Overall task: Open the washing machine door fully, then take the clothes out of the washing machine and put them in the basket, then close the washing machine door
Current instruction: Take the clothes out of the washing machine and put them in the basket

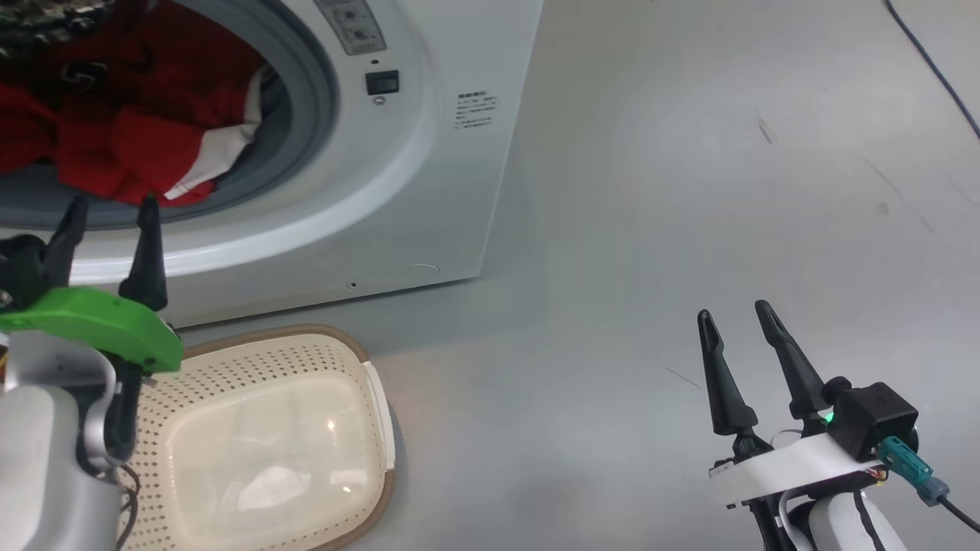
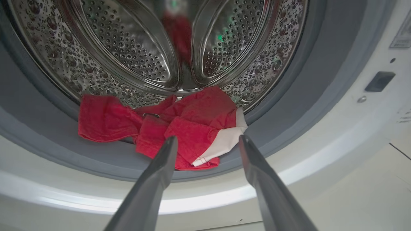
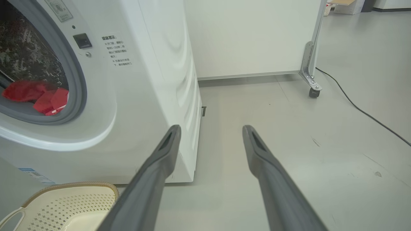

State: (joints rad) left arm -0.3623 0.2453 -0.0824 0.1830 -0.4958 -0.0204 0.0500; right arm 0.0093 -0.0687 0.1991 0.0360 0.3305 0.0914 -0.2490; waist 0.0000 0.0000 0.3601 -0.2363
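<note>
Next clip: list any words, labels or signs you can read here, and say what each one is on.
Black printed notice on the big white front-loading washing machine: Chinese; the heading looks like "温馨提示", the smaller lines are unreadable.
Grey label by the door opening: blurred, unreadable.
Blue sticker low on the washer's front: too small to read.
Cream perforated plastic basket: no text.

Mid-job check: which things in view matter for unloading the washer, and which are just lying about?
For the job:
- clothes, red, lying at the drum mouth
- washer
- basket, empty, on the floor in front of the washer

Lying about:
- cable across the floor
- wheeled white panel beyond the washer
</note>
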